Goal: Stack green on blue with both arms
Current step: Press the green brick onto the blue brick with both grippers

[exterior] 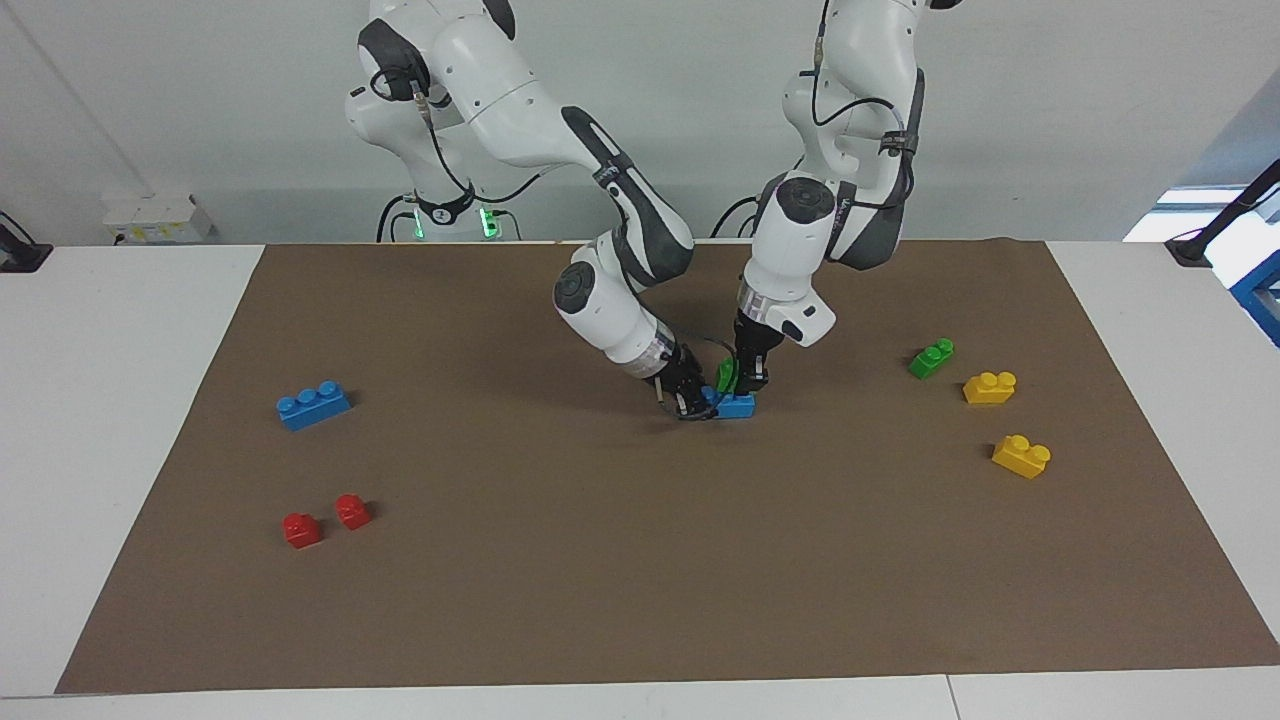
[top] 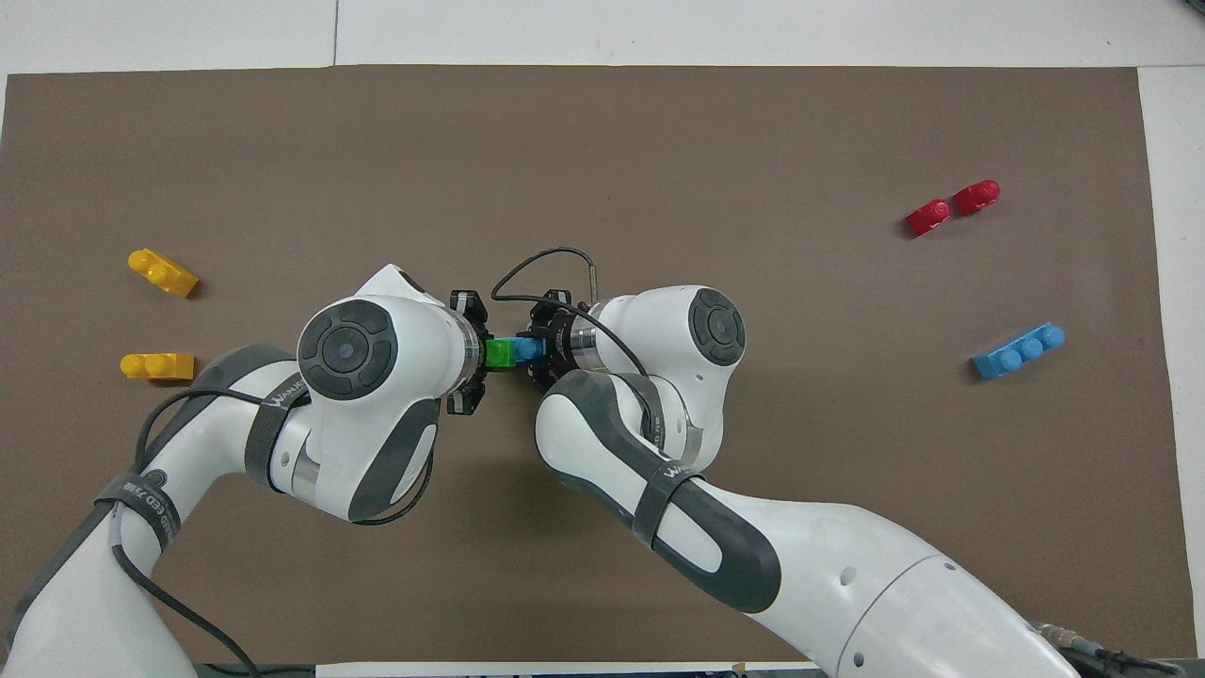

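Both arms meet over the middle of the brown mat (exterior: 560,580) on the tabletop (exterior: 120,420); the right gripper (exterior: 693,400) comes in low and slanted, its jaws closed on one end of a blue brick (exterior: 738,405) that sits at the mat's surface; whether it rests there or hangs just above I cannot tell. The left gripper (exterior: 748,380) points steeply down, jaws clamped on a green brick (exterior: 727,374), which is tilted and sits on top of the blue brick, touching it; from overhead the green brick (top: 500,353) lies hard against the blue one (top: 525,350), between the two grippers. A second green brick (exterior: 931,358) lies toward the left arm's end, beside two yellow bricks (exterior: 990,387); a second blue brick (exterior: 314,404) and two red bricks (exterior: 326,520) lie toward the right arm's end.
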You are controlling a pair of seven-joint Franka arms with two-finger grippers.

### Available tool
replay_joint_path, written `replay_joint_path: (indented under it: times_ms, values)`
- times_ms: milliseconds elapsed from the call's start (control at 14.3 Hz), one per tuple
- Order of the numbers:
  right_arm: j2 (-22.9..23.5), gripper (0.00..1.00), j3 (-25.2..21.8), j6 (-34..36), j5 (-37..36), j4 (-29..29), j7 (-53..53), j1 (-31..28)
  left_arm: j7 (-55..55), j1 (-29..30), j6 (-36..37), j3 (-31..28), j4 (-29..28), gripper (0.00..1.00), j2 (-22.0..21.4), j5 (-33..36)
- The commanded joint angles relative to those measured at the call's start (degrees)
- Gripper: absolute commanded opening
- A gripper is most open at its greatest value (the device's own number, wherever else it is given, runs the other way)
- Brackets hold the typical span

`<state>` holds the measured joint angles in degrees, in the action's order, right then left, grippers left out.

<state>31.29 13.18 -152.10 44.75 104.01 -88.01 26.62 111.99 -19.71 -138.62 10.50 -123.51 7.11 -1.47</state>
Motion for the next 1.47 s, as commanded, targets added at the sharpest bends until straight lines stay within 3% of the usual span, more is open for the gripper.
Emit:
replay_joint_path:
  times_ms: [0,559,908,1397]
  values:
    - [-0.88,0.0,0.44,-1.89,1.57,1.72,1.52,-0.25,0.77,-0.86,-1.83,-0.74,-0.95,0.0,0.01,0.59]
    - [-0.88,0.0,0.44,-2.06,1.57,1.72,1.52,-0.08,0.77,-0.59,-3.5,-0.92,-0.77,0.0,2.3,4.36]
    - [-0.8,0.0,0.44,-2.15,1.57,1.72,1.52,0.01,2.52,-1.03,-7.53,-0.92,-0.24,0.0,7.56,8.4]
    - [-0.79,0.0,0.44,-2.68,1.57,1.81,1.52,0.1,2.0,-0.42,-7.72,-1.01,1.69,0.0,10.82,13.86]
